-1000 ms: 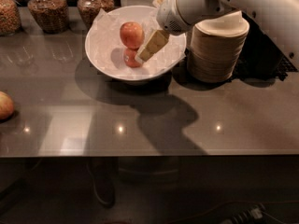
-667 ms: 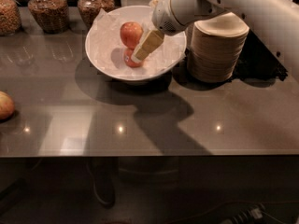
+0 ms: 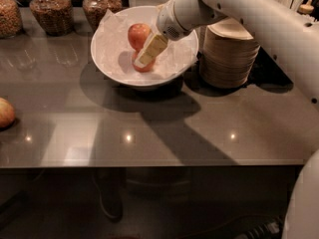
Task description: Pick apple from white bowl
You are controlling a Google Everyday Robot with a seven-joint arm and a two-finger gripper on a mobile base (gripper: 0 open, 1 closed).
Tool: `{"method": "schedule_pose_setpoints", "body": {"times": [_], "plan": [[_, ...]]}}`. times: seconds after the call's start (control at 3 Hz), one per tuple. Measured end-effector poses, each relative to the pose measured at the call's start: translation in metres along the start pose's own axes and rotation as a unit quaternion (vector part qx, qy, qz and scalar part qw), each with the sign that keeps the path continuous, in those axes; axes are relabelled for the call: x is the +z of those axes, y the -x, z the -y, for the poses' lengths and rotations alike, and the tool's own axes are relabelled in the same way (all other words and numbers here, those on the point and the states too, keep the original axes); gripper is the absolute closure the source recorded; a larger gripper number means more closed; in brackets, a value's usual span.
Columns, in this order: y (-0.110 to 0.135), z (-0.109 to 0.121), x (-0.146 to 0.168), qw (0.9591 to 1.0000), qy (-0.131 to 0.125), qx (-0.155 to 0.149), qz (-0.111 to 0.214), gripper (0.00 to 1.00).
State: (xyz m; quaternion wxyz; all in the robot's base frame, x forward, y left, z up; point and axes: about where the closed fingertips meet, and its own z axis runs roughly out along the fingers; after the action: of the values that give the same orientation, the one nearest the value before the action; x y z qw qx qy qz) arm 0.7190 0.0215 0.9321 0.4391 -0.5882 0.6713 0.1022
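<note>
The white bowl (image 3: 112,59), lined with crinkled white paper, stands at the back middle of the dark table. Two apples lie in it. The larger orange-red apple (image 3: 137,34) with a yellowish blush sits toward the bowl's far side. A smaller red apple (image 3: 147,66) lies just in front of it. My gripper (image 3: 145,58) reaches down into the bowl from the right. It covers the top of the smaller red apple and sits just right of and below the larger apple. Whether it touches either apple does not show.
A stack of cream disposable bowls (image 3: 228,54) stands right of the white bowl, under my arm. Three glass jars (image 3: 50,11) line the back left. A paler apple (image 3: 5,112) lies at the table's left edge. The table's front edge (image 3: 149,163) runs across.
My gripper has moved left and lower into the bowl, from just right of the smaller red apple to over it. The apples have not moved.
</note>
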Motion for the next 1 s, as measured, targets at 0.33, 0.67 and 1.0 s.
{"method": "schedule_pose_setpoints", "body": {"times": [0.33, 0.67, 1.0], "plan": [[0.002, 0.004, 0.011, 1.0, 0.001, 0.004, 0.005, 0.14], [0.005, 0.007, 0.024, 0.9999, 0.004, 0.007, 0.013, 0.18], [0.007, 0.009, 0.034, 0.9997, 0.006, 0.01, 0.019, 0.18]]}}
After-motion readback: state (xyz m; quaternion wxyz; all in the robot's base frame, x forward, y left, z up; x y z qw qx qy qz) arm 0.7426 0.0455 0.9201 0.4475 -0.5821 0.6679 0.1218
